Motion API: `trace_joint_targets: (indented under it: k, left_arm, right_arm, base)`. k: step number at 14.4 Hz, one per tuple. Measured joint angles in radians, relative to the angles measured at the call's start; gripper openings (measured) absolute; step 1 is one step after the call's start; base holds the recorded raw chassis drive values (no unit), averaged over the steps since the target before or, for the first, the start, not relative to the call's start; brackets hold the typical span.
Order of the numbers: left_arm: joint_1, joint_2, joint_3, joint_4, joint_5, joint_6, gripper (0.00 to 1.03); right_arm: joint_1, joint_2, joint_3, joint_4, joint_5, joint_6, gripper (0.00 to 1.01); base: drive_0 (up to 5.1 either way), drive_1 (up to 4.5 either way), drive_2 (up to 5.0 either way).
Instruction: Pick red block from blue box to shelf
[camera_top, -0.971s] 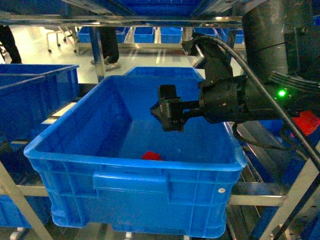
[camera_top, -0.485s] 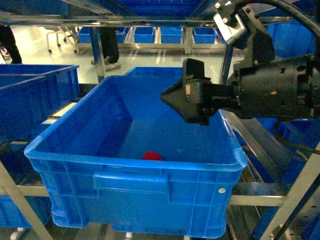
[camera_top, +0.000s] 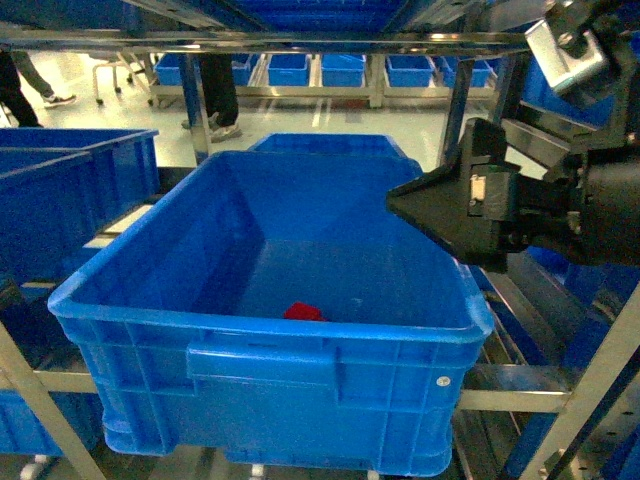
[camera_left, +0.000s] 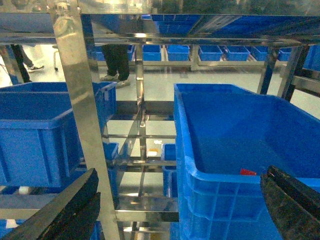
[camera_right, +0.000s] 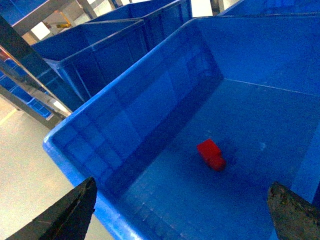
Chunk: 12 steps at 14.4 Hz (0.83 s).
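Right wrist view, red block (camera_right: 210, 154) (long axis diagonal) on blue box (camera_right: 150, 100) floor, both jaws released

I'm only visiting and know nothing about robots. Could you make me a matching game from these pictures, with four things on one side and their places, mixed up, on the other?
Things
1. small glossy red plastic block
2. large blue plastic crate
3. black right gripper
4. person in dark trousers

Places
A. standing on the pale floor in the background
B. in the air above the crate's right side
C. lying on the crate's floor
D. sitting on the rails of the shiny steel shelf

Pairs: 1-C, 2-D, 3-B, 4-A
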Motion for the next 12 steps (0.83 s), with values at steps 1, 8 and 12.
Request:
trace_joint_targets:
  k: [1,8,12]
  left_arm:
    - [0.0,0.0,0.0,0.0,0.0,0.0,0.98]
    - [0.0,0.0,0.0,0.0,0.0,0.0,0.98]
    - [0.0,0.0,0.0,0.0,0.0,0.0,0.98]
  right_arm:
    - [-0.001,-0.006,-0.005,0.003,0.001,0.003,0.98]
    - [-0.051,-0.306,-0.156,0.053,0.169,-0.007,0.98]
    - [-0.077,-0.534,-0.369,0.234,0.65,-0.179,0.65]
  base:
    - [0.0,0.0,0.0]
    - [0.0,0.0,0.0]
    - [0.0,0.0,0.0]
